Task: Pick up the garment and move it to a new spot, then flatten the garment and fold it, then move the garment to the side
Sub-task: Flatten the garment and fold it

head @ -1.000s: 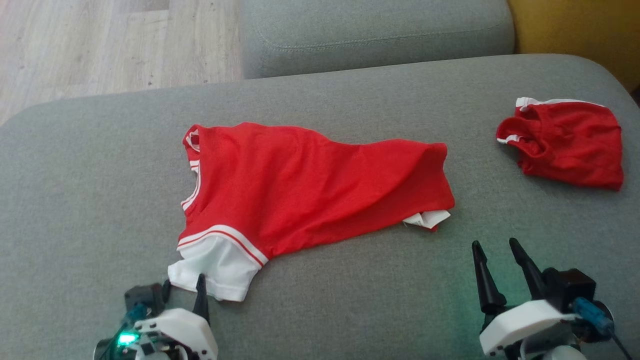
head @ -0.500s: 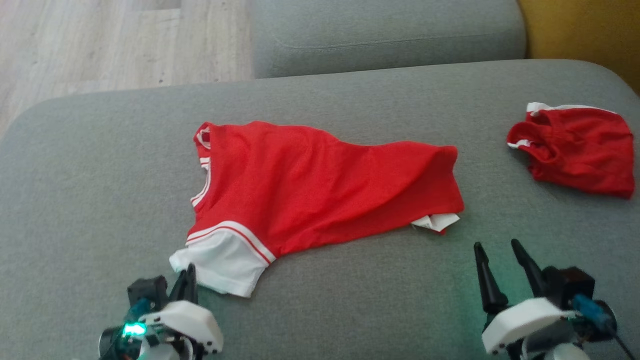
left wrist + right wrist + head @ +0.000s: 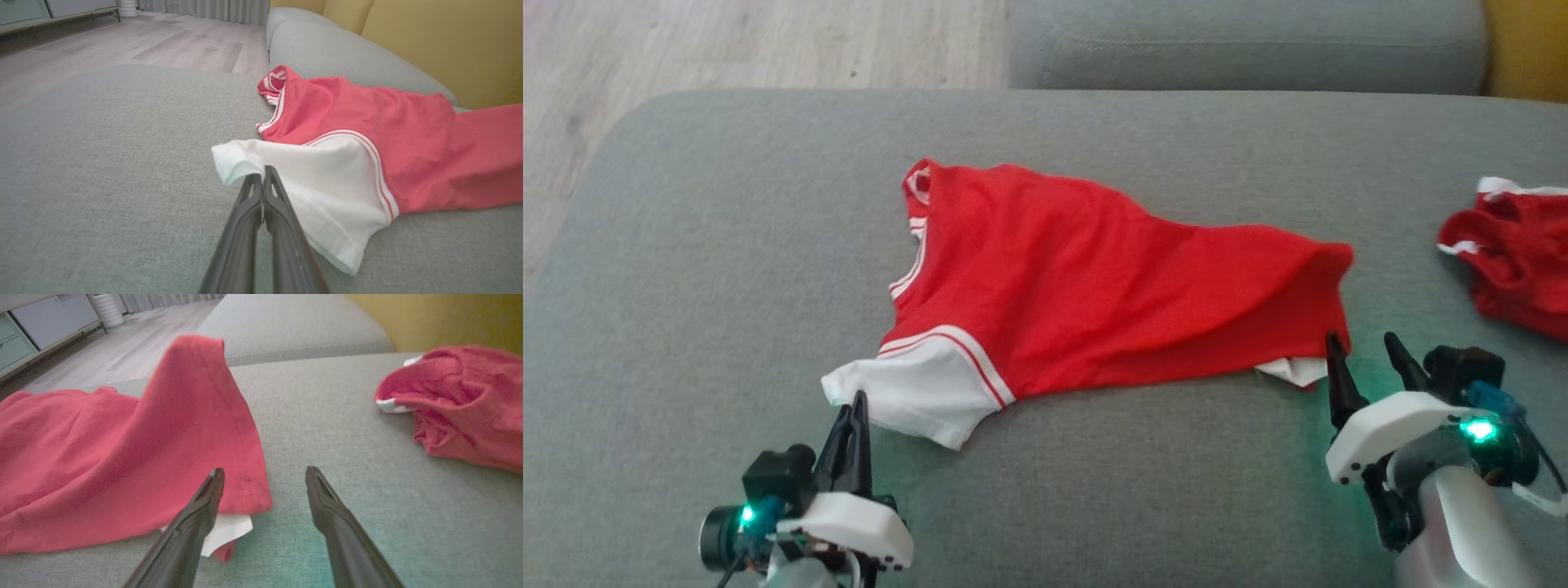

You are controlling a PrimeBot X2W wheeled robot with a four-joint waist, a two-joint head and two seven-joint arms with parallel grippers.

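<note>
Since 1 second earlier the left gripper [image 3: 856, 400] had shut: its 2 dark fingers, spread across the edge of the white sleeve [image 3: 915, 388] back then, were now pressed together on that sleeve's hem, and in the left wrist view the cloth curled up just beside their tips. The right gripper [image 3: 1361, 339] had come up to the garment [image 3: 1094, 278], having stood well apart from it before. Its 2 fingers were spread wide, with 1 tip at the red hem corner and the other over bare grey cushion [image 3: 727, 245]. The head camera had also turned, so everything sat further right in its view. The garment, a red shirt with white stripes at neck and sleeve, lay spread in the middle of the cushion. Its collar pointed toward the robot's left and its hem toward the right, where the cloth rose in a soft ridge. A white label [image 3: 1290, 371] peeked out from under the hem corner, just beside the right gripper. A second red garment [image 3: 1515, 269] lay crumpled further to the right, apart from the first. Pale wooden floor [image 3: 727, 41] showed beyond the cushion's left end, and a yellow backrest [image 3: 1531, 41] at the far right.
</note>
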